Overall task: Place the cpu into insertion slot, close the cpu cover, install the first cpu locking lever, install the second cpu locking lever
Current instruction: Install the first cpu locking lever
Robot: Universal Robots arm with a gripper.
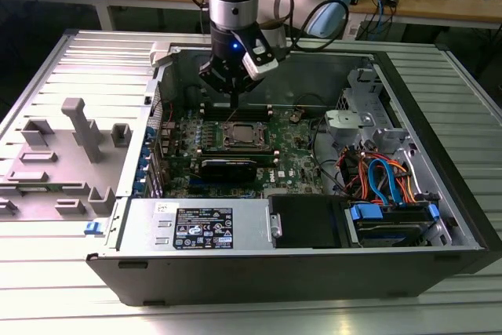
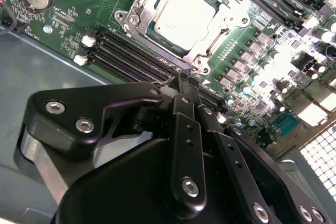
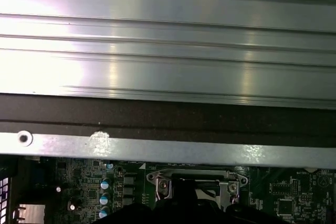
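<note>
The cpu lies flat in the insertion slot on the green motherboard, its silvery top showing. The cpu cover lies down around it as a metal frame. My gripper hangs just above the board beside the socket, over the memory slots, with its black fingers shut together on nothing. In the exterior view the gripper points down at the board just behind the socket. The first wrist view catches the socket's metal frame. I cannot make out how the locking levers stand.
Long black memory slots flank the socket. A black card lies in front of it. The case wall rises close behind. Coloured cables and drive bays fill the exterior view's right; a grey fixture stands at its left.
</note>
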